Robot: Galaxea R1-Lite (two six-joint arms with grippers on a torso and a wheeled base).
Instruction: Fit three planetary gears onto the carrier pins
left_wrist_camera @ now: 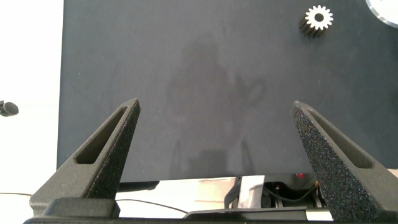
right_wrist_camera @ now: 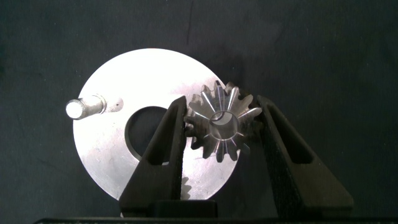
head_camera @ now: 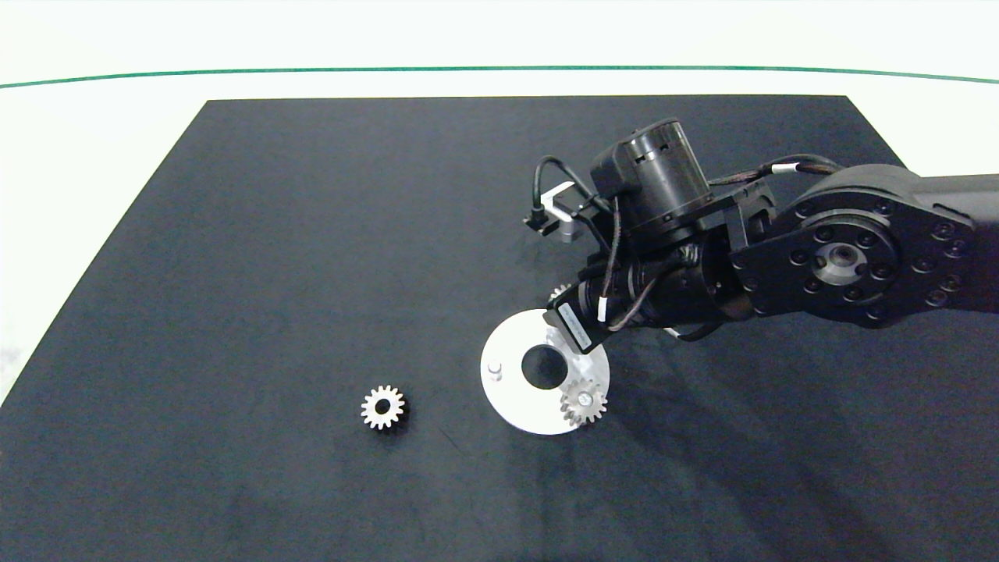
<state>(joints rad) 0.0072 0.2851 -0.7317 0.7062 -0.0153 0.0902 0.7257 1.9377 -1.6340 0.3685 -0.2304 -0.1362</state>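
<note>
Gripping a planetary gear (right_wrist_camera: 219, 126) over the white disc (right_wrist_camera: 118, 155), the right gripper's (right_wrist_camera: 217, 134) fingers clamp it, while the left gripper (left_wrist_camera: 214, 140) hangs wide apart at lower left.

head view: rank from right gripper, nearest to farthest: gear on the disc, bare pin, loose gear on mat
1. Gear on the disc: seated at the white disc's near-right rim, just below the right gripper.
2. Bare pin: left side of the disc.
3. Loose gear: on the mat, well left of the disc.
</note>
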